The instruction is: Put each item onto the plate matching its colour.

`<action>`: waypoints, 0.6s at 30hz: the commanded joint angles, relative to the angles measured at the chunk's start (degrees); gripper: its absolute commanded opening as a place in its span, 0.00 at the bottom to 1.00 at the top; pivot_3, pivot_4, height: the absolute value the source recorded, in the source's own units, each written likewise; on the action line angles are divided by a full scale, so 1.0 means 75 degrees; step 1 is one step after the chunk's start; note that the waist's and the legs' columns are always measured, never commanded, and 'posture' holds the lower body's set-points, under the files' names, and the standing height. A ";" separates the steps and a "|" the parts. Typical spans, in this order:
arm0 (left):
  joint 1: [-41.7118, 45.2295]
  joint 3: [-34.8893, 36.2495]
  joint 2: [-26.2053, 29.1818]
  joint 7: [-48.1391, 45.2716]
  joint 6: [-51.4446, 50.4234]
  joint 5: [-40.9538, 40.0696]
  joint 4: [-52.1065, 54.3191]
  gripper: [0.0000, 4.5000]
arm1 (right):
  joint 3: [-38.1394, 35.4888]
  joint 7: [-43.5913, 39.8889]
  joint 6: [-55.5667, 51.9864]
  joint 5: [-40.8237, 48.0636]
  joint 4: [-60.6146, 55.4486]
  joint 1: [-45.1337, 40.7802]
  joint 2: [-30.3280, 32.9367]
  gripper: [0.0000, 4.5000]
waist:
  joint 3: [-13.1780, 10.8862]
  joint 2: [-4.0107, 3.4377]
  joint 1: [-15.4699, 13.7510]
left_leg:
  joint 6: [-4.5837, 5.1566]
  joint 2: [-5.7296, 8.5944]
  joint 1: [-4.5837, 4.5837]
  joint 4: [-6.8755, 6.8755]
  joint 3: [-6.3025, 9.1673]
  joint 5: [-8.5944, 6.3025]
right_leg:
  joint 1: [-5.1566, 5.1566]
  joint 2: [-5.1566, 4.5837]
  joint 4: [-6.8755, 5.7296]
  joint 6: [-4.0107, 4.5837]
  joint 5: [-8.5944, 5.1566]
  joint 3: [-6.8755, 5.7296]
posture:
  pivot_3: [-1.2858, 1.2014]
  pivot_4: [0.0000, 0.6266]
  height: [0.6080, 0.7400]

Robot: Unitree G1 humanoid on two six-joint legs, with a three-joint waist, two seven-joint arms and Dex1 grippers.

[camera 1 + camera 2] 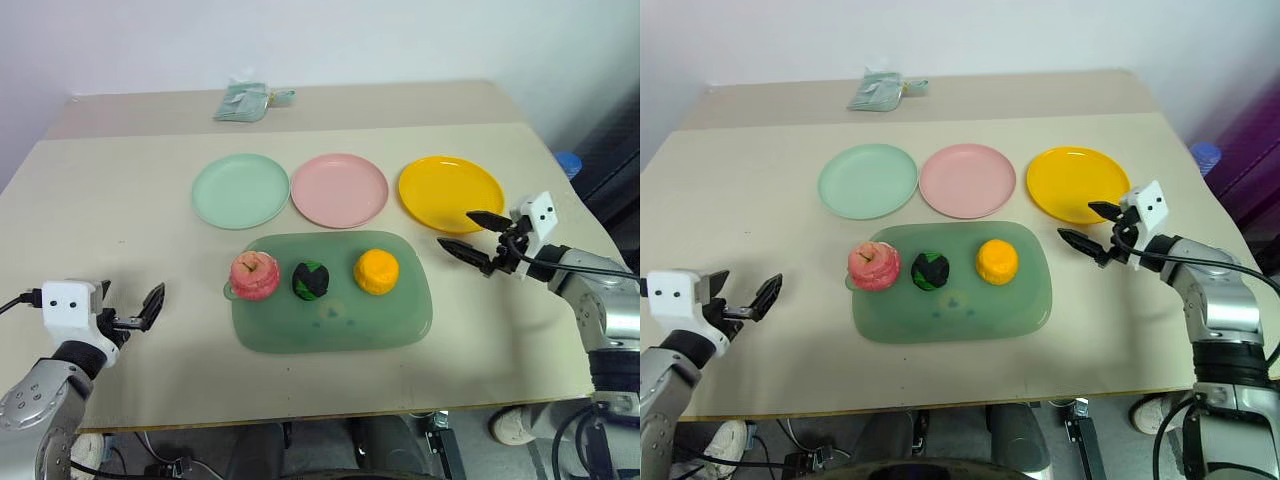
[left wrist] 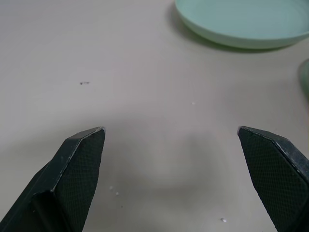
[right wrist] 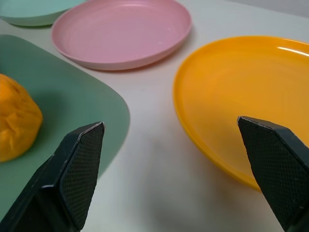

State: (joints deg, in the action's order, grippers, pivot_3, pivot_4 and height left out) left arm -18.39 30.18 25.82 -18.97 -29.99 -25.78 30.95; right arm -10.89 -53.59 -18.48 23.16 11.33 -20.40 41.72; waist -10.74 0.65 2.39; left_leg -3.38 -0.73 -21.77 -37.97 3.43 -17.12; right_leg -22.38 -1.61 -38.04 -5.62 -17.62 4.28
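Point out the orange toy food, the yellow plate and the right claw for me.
orange toy food [image 1: 376, 271], left eye view, middle of its top.
yellow plate [image 1: 440, 190], left eye view, bare centre.
right claw [image 1: 453, 231], left eye view, midway between fingertips.

Both eye views look from above, forward and down over the whole bench [image 1: 120, 200], sharing the green tray [image 1: 400, 320] at centre. The left wrist view sits low and close over bare bench beside the mint plate [image 2: 241, 24]. The right wrist view looks low and near across the tray's corner toward the yellow plate [image 3: 241, 96] and pink plate [image 3: 120, 29].
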 commanded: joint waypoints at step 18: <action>0.1180 0.0104 -0.0234 0.0596 0.0282 -0.0053 -0.0541 1.00 | -0.0227 0.1155 0.0479 -0.0305 -0.0559 -0.0067 -0.0538 1.00 | 0.0000 0.0000 -0.0002 | 0.0000 0.0002 0.0001 0.0000 0.0000 0.0000 | 0.0000 0.0004 -0.0002 -0.0001 0.0000 -0.0001 | 0.52 0.24 1.00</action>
State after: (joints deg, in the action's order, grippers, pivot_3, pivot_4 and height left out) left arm -10.33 30.28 24.00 -14.68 -29.42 -25.95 26.86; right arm -10.59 -46.03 -15.83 20.38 10.65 -20.95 37.80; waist -10.74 0.65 2.38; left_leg -3.38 -0.71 -21.77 -37.97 3.43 -17.12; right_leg -22.37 -1.57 -38.06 -5.63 -17.62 4.28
